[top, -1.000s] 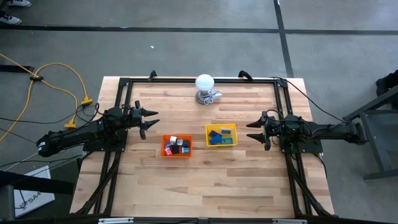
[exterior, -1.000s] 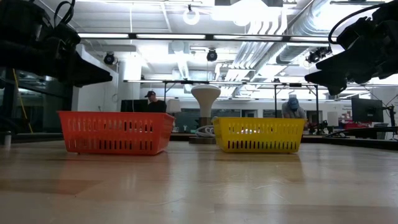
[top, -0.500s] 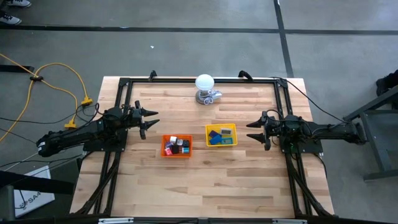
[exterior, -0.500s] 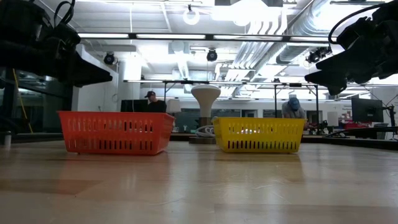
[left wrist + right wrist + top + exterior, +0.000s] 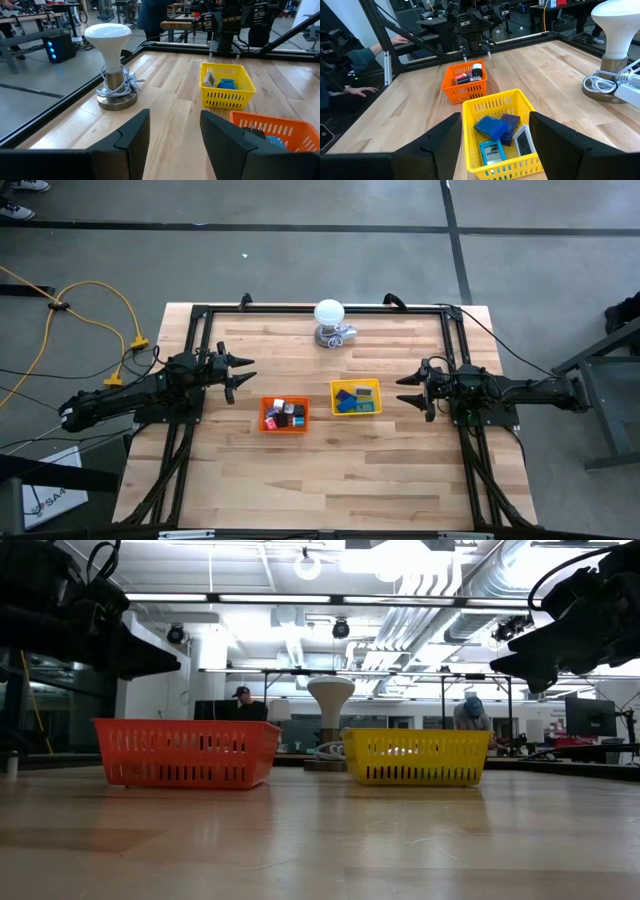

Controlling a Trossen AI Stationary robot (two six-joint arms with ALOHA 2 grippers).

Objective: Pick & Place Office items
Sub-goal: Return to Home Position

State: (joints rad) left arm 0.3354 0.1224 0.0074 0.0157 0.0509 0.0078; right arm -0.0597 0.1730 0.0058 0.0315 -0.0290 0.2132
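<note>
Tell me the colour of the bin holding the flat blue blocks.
The bin is yellow, seen best in the right wrist view.

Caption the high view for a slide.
Left arm and right arm, jaws open, flank orange bin and yellow bin holding the office items.

Bright ceiling lights (image 5: 300, 598) glare overhead — distance perhaps slightly soft.

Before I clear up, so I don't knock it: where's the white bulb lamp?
High view: the white bulb lamp stands near the top edge of the table, centred, beyond the orange bin and yellow bin, touching neither.
</note>
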